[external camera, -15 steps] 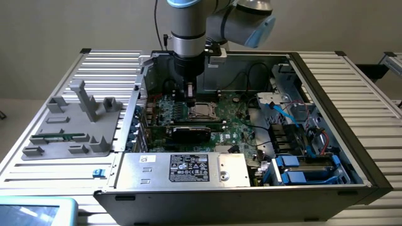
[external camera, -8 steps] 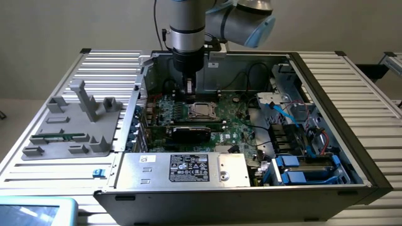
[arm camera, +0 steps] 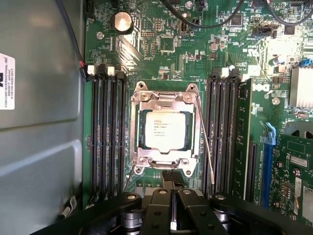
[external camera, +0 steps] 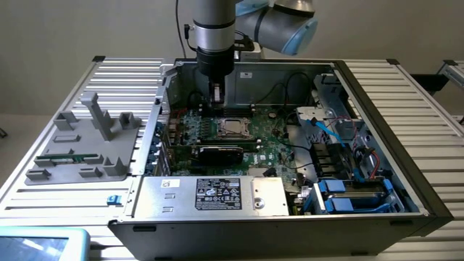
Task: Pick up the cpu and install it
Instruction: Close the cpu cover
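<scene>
We are looking into an open computer case (external camera: 406,179) lying on a ribbed metal worktop (external camera: 406,103), with the arm reaching down into it from the far side. The tool (external camera: 216,100) is hanging over the motherboard (external camera: 272,144), its fingers (arm camera: 167,177) pressed together and gripping nothing, their tips pointing at the edge of the socket (arm camera: 142,100). The cpu (arm camera: 165,129) is lying flat inside that socket, silvery top facing up and ringed by the metal frame, just beside the tool but apart from it. A thin lever rod (arm camera: 205,137) is running along one side of the frame, and rows of dark memory slots (arm camera: 105,137) are flanking the socket on both sides. On the near side of the case the power supply (external camera: 210,193) is showing its label. On the exterior view's left, a grey fixture tray (external camera: 80,142) is resting on the worktop, carrying a green memory stick (external camera: 69,159).
</scene>
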Action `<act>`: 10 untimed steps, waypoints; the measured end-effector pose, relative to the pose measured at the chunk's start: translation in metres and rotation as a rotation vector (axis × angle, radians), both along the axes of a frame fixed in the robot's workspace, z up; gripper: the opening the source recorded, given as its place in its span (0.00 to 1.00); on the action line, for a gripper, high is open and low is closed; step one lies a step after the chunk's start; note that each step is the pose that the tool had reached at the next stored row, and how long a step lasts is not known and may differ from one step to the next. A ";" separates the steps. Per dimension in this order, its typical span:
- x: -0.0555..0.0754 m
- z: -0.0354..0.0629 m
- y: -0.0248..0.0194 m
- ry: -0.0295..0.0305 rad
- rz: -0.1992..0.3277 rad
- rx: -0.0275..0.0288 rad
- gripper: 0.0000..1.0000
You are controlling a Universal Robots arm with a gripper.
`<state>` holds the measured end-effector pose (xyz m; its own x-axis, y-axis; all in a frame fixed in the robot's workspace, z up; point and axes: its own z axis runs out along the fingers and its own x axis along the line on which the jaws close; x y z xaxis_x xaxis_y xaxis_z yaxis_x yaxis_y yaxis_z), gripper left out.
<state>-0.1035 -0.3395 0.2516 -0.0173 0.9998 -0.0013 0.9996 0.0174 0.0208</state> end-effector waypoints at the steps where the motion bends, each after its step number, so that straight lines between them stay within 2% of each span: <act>1: 0.000 0.0022 0.0000 -0.0001 0.001 -0.0005 0.09; 5: -0.003 0.0056 0.0000 -0.0010 0.004 -0.0029 0.09; 10: -0.004 0.0057 0.0000 -0.0023 0.005 -0.0032 0.09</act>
